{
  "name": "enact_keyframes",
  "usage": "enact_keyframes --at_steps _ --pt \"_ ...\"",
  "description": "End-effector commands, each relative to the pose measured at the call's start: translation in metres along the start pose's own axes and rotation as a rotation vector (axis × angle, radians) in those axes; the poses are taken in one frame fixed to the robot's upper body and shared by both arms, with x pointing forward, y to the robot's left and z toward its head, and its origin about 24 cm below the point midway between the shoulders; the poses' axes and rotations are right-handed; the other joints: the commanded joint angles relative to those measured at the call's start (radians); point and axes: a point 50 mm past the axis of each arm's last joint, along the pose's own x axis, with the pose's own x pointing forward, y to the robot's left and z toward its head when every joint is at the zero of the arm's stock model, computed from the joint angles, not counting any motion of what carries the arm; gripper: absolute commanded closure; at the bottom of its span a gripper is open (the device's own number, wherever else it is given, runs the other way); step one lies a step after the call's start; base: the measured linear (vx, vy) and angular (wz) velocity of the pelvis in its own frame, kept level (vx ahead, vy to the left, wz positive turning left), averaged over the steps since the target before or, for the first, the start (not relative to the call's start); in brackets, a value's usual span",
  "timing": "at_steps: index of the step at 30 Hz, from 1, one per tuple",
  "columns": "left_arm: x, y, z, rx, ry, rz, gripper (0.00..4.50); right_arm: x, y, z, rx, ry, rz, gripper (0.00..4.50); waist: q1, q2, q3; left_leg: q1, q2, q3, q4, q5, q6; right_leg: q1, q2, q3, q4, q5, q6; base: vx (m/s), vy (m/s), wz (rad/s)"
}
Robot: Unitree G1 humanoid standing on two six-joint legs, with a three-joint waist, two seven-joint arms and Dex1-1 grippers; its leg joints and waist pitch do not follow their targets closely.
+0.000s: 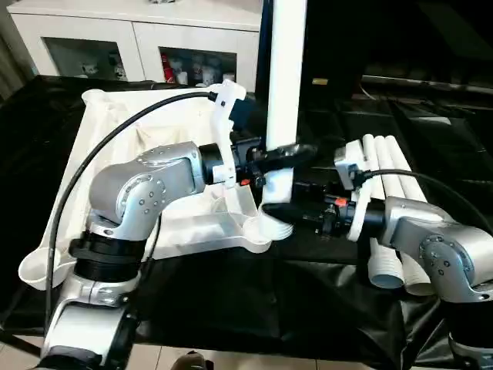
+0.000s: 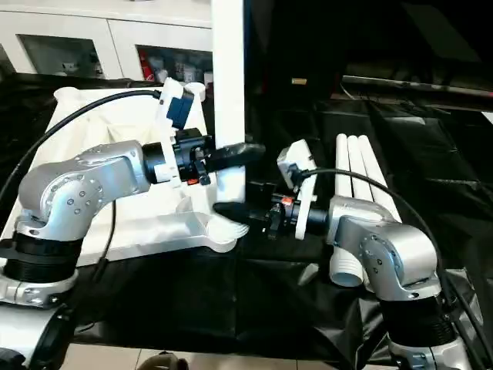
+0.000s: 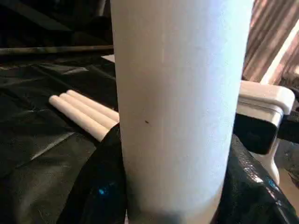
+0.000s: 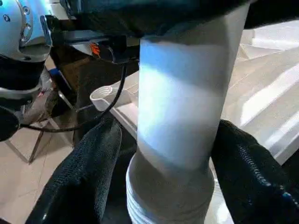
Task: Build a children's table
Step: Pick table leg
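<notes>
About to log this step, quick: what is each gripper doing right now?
Left gripper: closed on the upright leg.
Right gripper: loose around the same leg, lower down, near its flared end.

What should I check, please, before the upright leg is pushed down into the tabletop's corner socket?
1. Left gripper closed on the upright leg: ok, a finger on each side in the left wrist view.
2. Right gripper closed on the leg lower down, just above its ribbed end: not yet, its fingers are loose around the leg.
3. Leg upright: ok, it stands close to vertical in both eye views.
4. Ribbed end lined up with the corner socket of the tabletop: cannot tell; the right gripper hides the meeting point.
5. Tabletop lying underside up on the black cloth: ok.
6. Spare legs out of the way: ok, lying together to the robot's right.
</notes>
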Motion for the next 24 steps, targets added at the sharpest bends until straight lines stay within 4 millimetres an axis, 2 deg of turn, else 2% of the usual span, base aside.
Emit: enact_keyframes --at_steps 1,14,15,22,24 --pt "0.0002 -0.0058 0.0061 0.052 -0.019 -0.027 2.55 0.0053 0.0041 0.0041 -0.021 0.009 0.066 1.38 -0.003 -0.008 -0.071 0.026 0.056 -0.022 -0.061 -0.075 -0.006 0.040 -0.086 0.047 -0.070 0.020 -0.201 0.000 0.000 0.00" --pt "-0.0001 -0.0138 0.0067 0.025 -0.038 -0.093 2.55 0.0072 -0.0020 0.0106 -0.043 0.008 0.079 1.38 -0.002 -0.010 -0.069 0.025 0.057 -0.021 -0.061 -0.086 -0.005 0.038 -0.087 0.047 -0.072 -0.025 -0.202 0.000 0.000 0.00" --pt "-0.0002 -0.0141 0.0066 0.025 -0.037 -0.096 2.55 0.0075 -0.0020 0.0109 -0.041 0.005 0.083 1.55 -0.002 -0.012 -0.069 0.025 0.055 -0.020 -0.061 -0.084 -0.003 0.038 -0.087 0.047 -0.073 -0.025 -0.200 0.000 0.000 0.00" --pt "-0.0024 -0.0129 0.0054 0.028 -0.031 -0.089 2.55 0.0085 0.0001 0.0107 -0.022 -0.006 0.113 2.18 -0.001 -0.010 -0.071 0.024 0.055 -0.020 -0.059 -0.068 0.004 0.038 -0.085 0.047 -0.069 0.004 -0.203 0.000 0.000 0.00" --pt "-0.0026 -0.0118 0.0065 0.040 -0.036 -0.080 1.99 0.0085 0.0005 0.0101 -0.021 -0.005 0.114 2.44 -0.001 -0.009 -0.070 0.024 0.055 -0.020 -0.059 -0.073 0.004 0.038 -0.086 0.047 -0.070 -0.001 -0.204 0.000 0.000 0.00"
